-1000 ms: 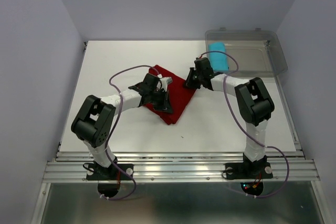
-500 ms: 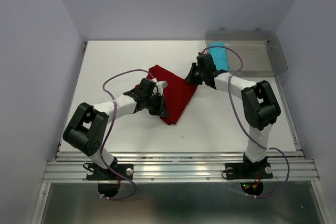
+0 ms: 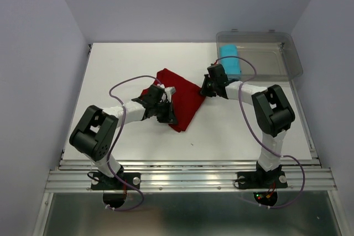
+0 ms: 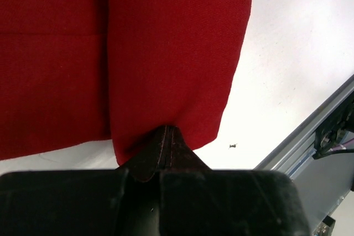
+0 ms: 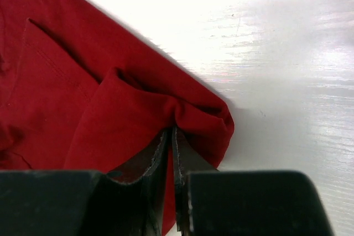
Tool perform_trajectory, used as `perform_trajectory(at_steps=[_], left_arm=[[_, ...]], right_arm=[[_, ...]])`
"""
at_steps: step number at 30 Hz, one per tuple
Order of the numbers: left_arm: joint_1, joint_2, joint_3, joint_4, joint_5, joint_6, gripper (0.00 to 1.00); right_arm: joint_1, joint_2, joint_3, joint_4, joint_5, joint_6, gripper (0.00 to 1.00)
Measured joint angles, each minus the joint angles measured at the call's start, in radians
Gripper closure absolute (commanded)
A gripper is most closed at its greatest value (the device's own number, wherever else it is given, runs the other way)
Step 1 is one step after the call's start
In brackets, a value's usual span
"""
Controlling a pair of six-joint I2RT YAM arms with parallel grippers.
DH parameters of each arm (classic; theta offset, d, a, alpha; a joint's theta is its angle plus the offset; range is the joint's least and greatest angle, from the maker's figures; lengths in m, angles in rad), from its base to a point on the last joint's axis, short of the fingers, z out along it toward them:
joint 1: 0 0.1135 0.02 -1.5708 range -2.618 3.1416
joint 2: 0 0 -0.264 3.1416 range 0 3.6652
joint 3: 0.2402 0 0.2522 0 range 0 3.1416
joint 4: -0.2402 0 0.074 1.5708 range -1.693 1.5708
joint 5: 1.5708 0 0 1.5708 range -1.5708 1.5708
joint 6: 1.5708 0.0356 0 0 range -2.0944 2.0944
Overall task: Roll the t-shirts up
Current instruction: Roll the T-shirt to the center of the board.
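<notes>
Dark red t-shirt [image 3: 188, 100] lies folded on the table [image 3: 121, 70], left end effector [image 4: 166, 134] clamped tight on its near edge, right end effector [image 5: 171, 136] pinching its right corner, seemingly tensioning it for rolling; cyan-blue roll [image 3: 231, 63] sits in the clear bin [image 3: 276, 66].

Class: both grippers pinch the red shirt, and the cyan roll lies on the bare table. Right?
No: the top external view shows the cyan roll inside the clear bin. The left gripper and right gripper do pinch the red shirt.

Ahead of me the white table [image 3: 121, 64] carries a clear plastic bin [image 3: 268, 62] at its far right corner; a tiny dark speck [image 3: 192, 144] lies near the metal rail [image 3: 188, 176].
</notes>
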Motion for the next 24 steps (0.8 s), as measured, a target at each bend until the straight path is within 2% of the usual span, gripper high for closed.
perform_trajectory(at_steps=[5,6,8,10,11,13,16,19,20,22,23,24], left_arm=[[-0.008,-0.027,0.048,-0.089,-0.055,0.001,1.00],[-0.015,-0.040,0.070,-0.123,-0.096,0.000,1.00],[-0.057,-0.087,0.136,-0.191,-0.196,0.000,1.00],[-0.099,-0.131,0.192,-0.238,-0.310,-0.009,1.00],[-0.136,-0.168,0.233,-0.257,-0.380,-0.015,1.00],[-0.183,-0.212,0.277,-0.271,-0.457,-0.023,0.99],[-0.229,-0.231,0.332,-0.298,-0.534,-0.034,0.92],[-0.260,-0.200,0.347,-0.323,-0.616,-0.047,0.65],[-0.275,-0.179,0.347,-0.339,-0.643,-0.052,0.49],[-0.311,-0.135,0.347,-0.370,-0.690,-0.060,0.38],[-0.328,-0.114,0.347,-0.381,-0.707,-0.071,0.29],[-0.345,-0.093,0.347,-0.393,-0.724,-0.076,0.27]], right_arm=[[0.000,-0.011,0.000,-0.003,0.001,-0.003,0.83],[0.000,-0.019,-0.001,-0.008,0.005,-0.005,0.67],[0.000,-0.062,-0.011,-0.024,0.017,-0.005,0.45],[0.000,-0.115,-0.029,-0.029,0.035,-0.010,0.38],[0.000,-0.162,-0.041,-0.032,0.052,-0.008,0.31],[0.000,-0.230,-0.056,-0.034,0.072,-0.008,0.27],[0.000,-0.322,-0.083,-0.025,0.104,-0.009,0.17],[0.000,-0.383,-0.130,-0.022,0.126,-0.009,0.11],[0.000,-0.400,-0.155,-0.021,0.133,-0.009,0.09],[0.000,-0.427,-0.209,-0.029,0.138,-0.008,0.07],[-0.003,-0.440,-0.237,-0.030,0.140,-0.008,0.06],[-0.005,-0.454,-0.264,-0.033,0.140,-0.007,0.05]])
